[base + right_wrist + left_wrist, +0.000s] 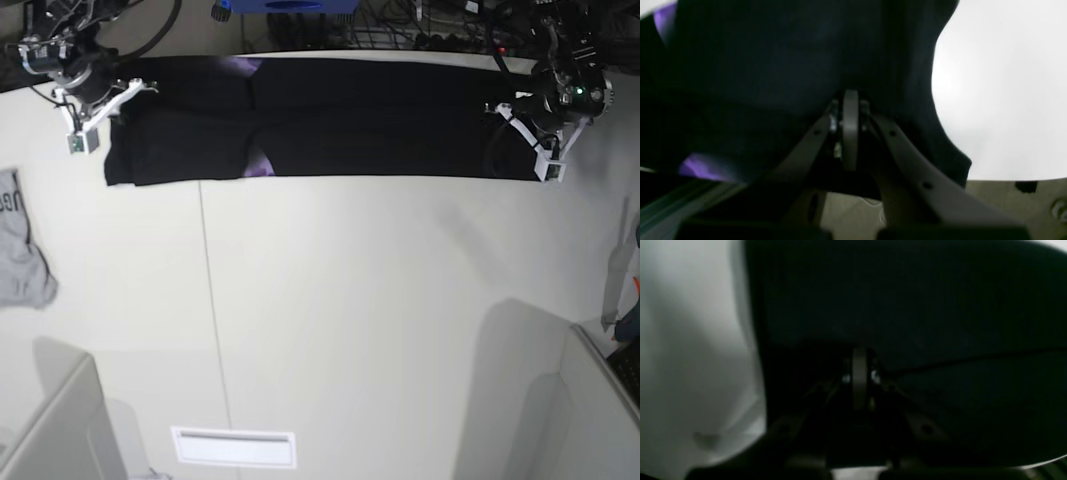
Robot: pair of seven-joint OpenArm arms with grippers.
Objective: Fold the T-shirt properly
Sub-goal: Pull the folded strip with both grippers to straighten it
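Worktop: a wide white worktop [350, 330], with a seam running front to back on the base view's left.
Room: cables and a blue object beyond the far edge.
Edges: a small grey garment [20, 250] lies at the base view's left edge.
Open room: most of the near worktop is bare.
T-shirt: the black T-shirt [330, 130] lies in a long flat band along the far edge, with purple print showing in places.
Left pincer: the left pincer [549, 165] is pressed together at the band's end on the base view's right, over black cloth.
Right pincer: the right pincer [80, 140] is pressed together at the opposite end; whether either pinches cloth cannot be told.

T-shirt [330, 120] lies across table's [380, 320] far edge.
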